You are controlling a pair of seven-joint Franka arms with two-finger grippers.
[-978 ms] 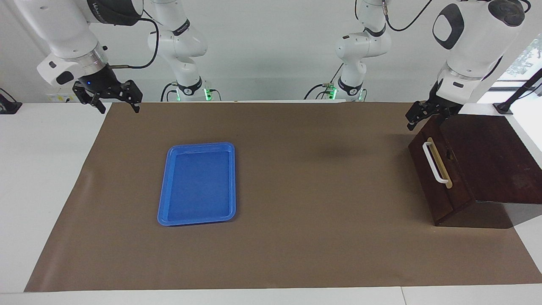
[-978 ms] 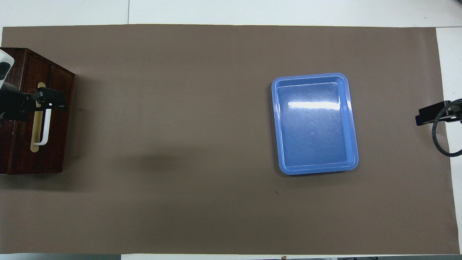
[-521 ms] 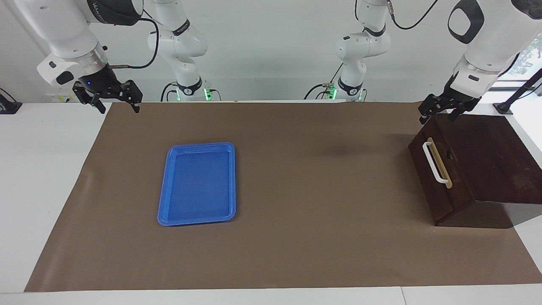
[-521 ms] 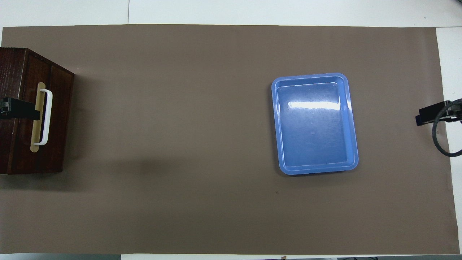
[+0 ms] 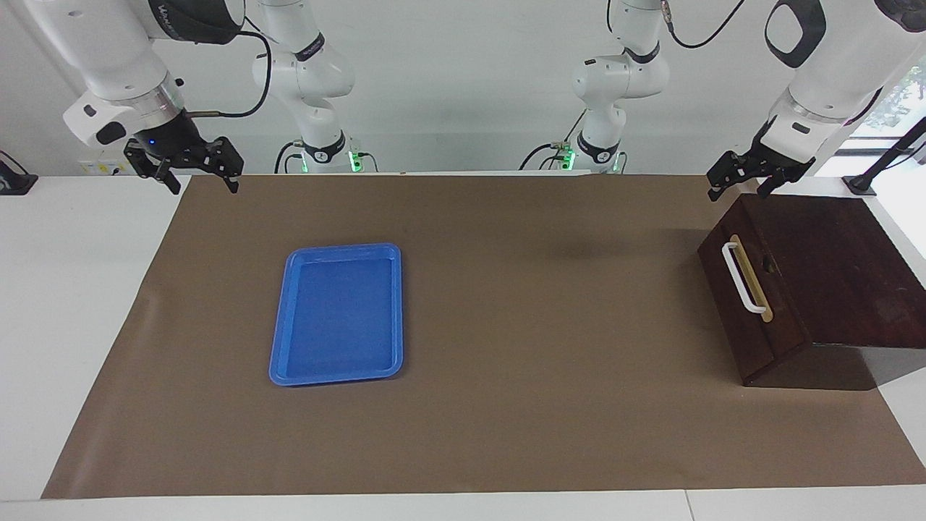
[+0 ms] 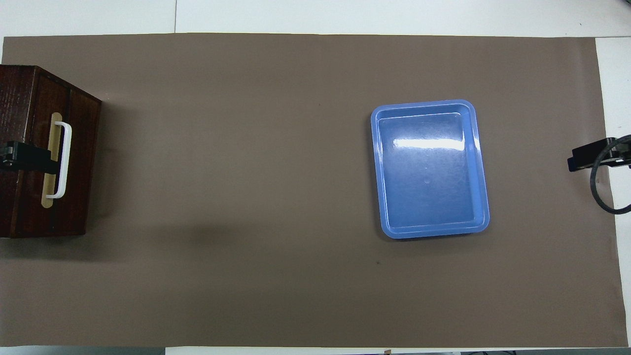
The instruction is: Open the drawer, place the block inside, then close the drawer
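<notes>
Lowest in the facing view lies the blue tray (image 5: 336,315), with nothing in it. At the view's right edge the drawer (image 5: 749,318) sits shut. To open it well, I'd straddle the white handle (image 5: 743,279) and pull straight out. Higher up, the left gripper (image 5: 736,192) hovers spread over the box. At upper left the right gripper (image 5: 205,187) waits, spread. The block is nowhere visible, possibly inside.
</notes>
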